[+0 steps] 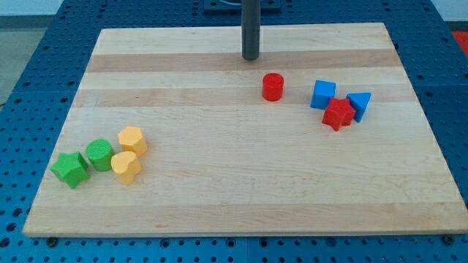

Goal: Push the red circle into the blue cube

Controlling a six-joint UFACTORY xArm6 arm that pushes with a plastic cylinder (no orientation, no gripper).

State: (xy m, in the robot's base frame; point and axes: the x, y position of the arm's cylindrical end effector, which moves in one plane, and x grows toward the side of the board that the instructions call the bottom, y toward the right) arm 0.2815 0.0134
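Note:
The red circle (273, 86) is a small red cylinder standing on the wooden board, right of centre near the view's top. The blue cube (323, 94) sits to its right, a short gap between them. A red star-shaped block (338, 113) touches the blue cube's lower right side, and a blue triangular block (360, 105) lies just right of the star. My tip (251, 58) rests on the board up and to the left of the red circle, apart from it.
At the view's lower left sit a green star-shaped block (71, 169), a green rounded block (99, 154), a yellow hexagonal block (132, 139) and a yellow heart-shaped block (126, 166). The board's edges (234, 232) border a blue perforated table.

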